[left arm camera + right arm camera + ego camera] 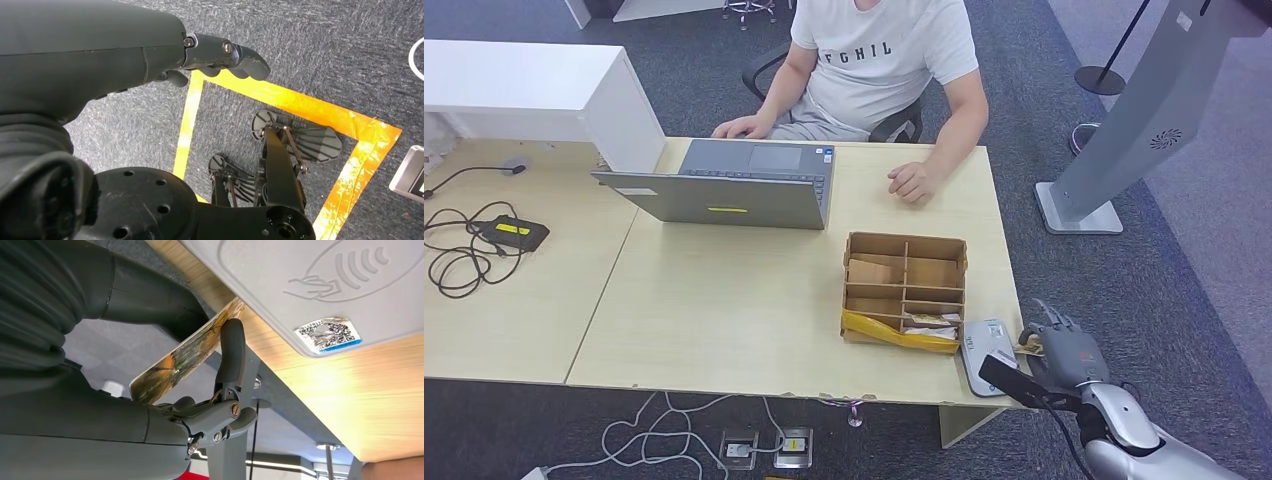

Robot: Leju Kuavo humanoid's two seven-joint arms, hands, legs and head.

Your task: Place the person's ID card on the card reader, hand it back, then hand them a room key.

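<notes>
Across the scene we see first the light wooden table [724, 300], where a person [879, 70] in a white shirt sits at the far side by an open grey laptop [724, 185], and nearer us a cardboard divider box [905, 290] with a grey card reader [986, 355] just beside it at the table's near right corner. Our right hand [1064, 350] is just off that corner, pinching the ID card [187, 355] between thumb and a finger [231, 355] close against the reader's edge. Our left hand [220, 55] hangs over the carpet with fingers open, holding nothing.
</notes>
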